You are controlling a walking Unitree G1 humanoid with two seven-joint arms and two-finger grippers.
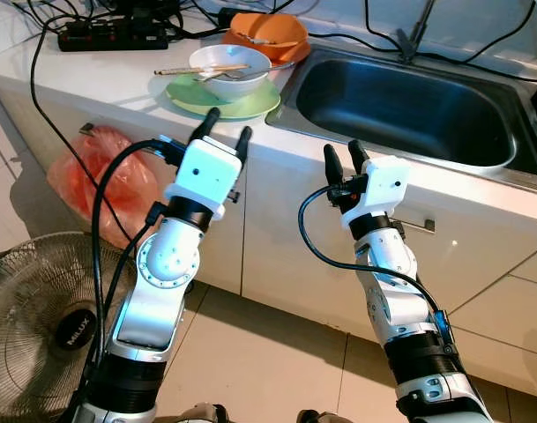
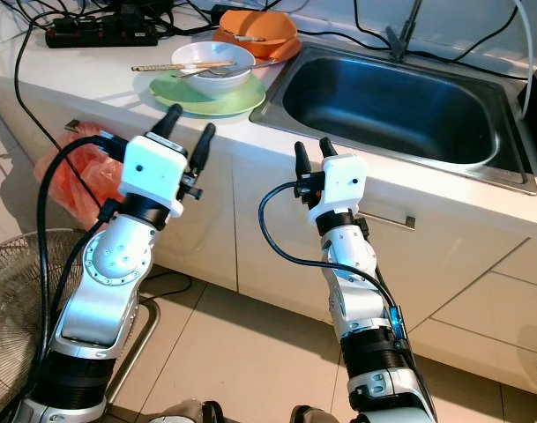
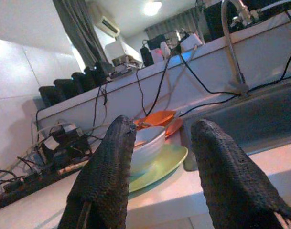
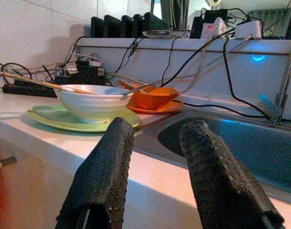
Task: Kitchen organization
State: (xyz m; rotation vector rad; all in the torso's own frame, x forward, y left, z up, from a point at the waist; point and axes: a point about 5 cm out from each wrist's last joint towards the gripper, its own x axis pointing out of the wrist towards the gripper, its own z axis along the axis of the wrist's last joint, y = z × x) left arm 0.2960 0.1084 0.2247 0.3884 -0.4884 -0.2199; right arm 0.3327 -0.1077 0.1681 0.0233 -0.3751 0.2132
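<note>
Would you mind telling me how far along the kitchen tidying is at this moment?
Nothing looks done yet: the white bowl sits on the green plate, chopsticks across it, the orange bowl behind, and the sink is empty. Nothing is in hand: left gripper and right gripper hover open before the counter edge. All the dishes remain.
</note>
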